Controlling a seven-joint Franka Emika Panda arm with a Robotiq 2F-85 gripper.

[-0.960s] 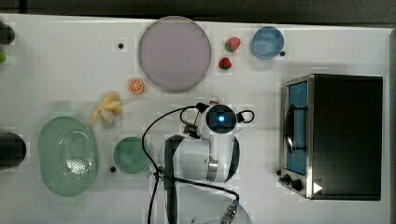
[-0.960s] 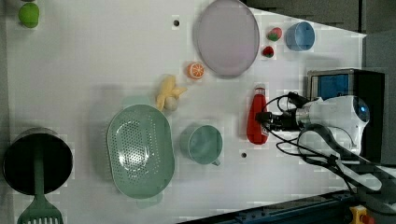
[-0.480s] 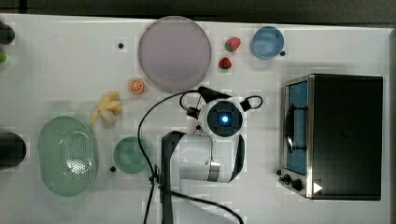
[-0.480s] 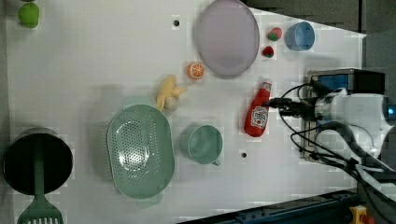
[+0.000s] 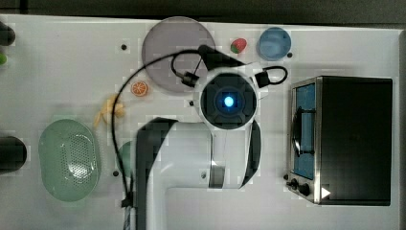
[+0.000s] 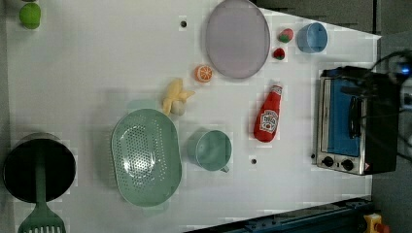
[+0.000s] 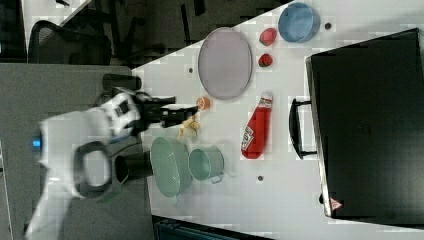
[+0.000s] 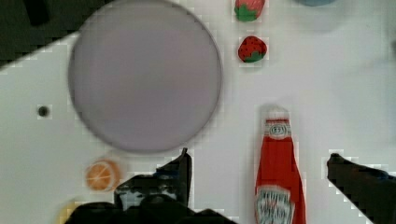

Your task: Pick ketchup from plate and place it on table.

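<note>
The ketchup (image 6: 267,116) lies flat on the white table (image 6: 97,63), cap toward the plate, between the plate and the oven; it also appears as the ketchup (image 7: 256,129) and the ketchup (image 8: 279,172). The pale lilac plate (image 6: 237,39), also the plate (image 5: 163,48) and the plate (image 8: 144,79), has nothing on it. My gripper (image 8: 258,156) hangs open well above the bottle, one dark finger (image 8: 180,170) on each side of it and nothing held. In the right view the gripper (image 7: 182,111) sits raised at the right view's left. My arm covers the bottle in the top view.
A toaster oven (image 6: 352,121) stands beside the bottle. A blue bowl (image 6: 311,37) and two strawberries (image 6: 279,53) lie by the plate. An orange half (image 6: 204,73), a banana (image 6: 174,95), a teal cup (image 6: 212,150), a green basket (image 6: 145,156) and a black pot (image 6: 38,167) fill the other side.
The gripper has let go of the ketchup, which now lies on the table. The arm has pulled back and risen away from it, toward the left view's right edge.
</note>
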